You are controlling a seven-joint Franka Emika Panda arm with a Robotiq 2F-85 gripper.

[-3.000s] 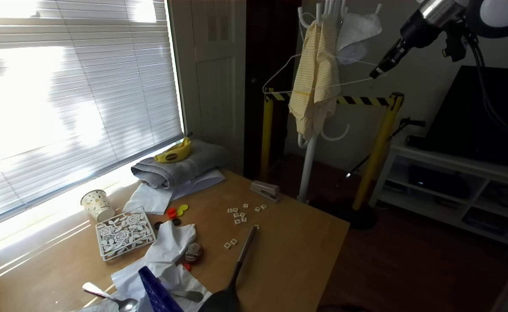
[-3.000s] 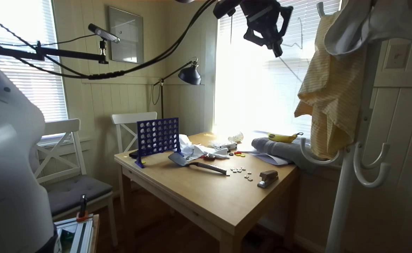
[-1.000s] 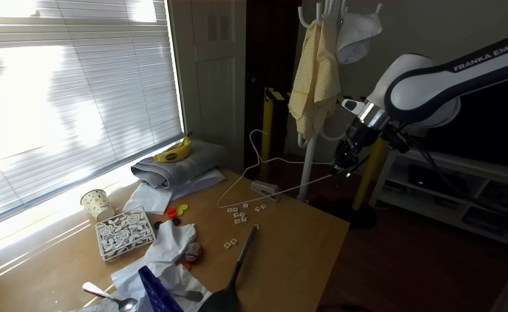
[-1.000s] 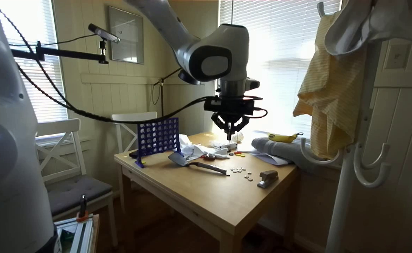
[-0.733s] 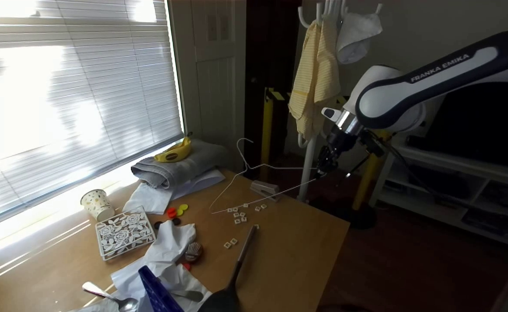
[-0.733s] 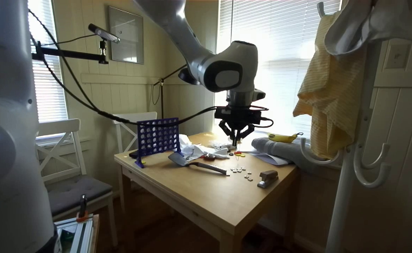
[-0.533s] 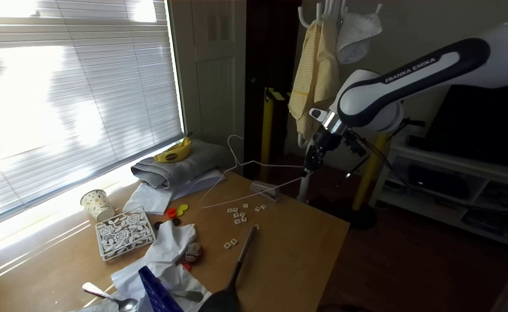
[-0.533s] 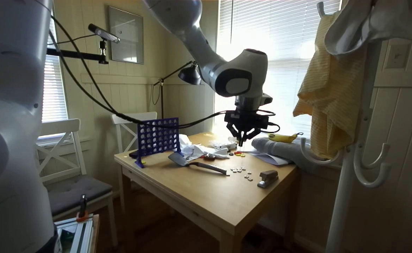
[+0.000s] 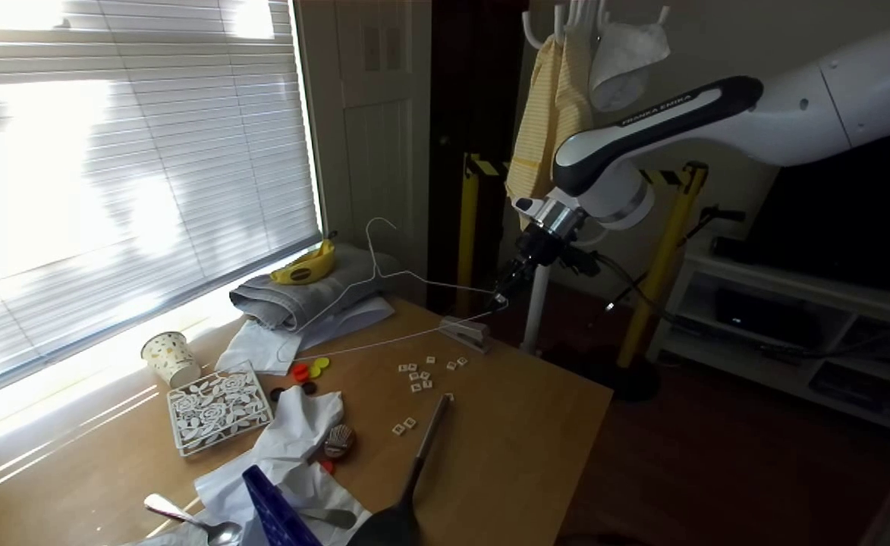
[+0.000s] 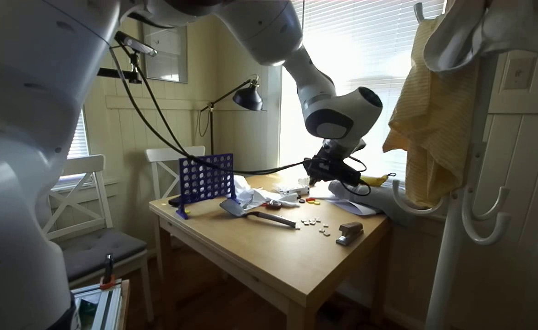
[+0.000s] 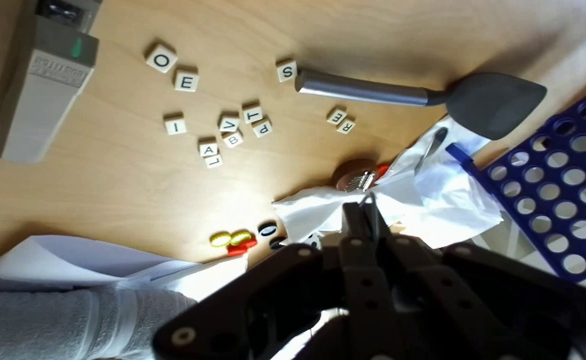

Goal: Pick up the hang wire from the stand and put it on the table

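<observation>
One hang wire (image 9: 375, 271) | hook up | long axis: jaws toward window (image 9: 141, 182)

In the wrist view, a stapler (image 11: 48, 102) and gray towel (image 11: 68, 322) lie left of the fingers (image 11: 352, 221). Letter tiles (image 11: 229, 124) and a spatula (image 11: 397, 93) lie beyond, a blue frame (image 11: 570, 193) right.

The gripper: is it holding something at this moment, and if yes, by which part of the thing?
The gripper holds the hang wire at, or very near, one side corner of its triangle.
</observation>
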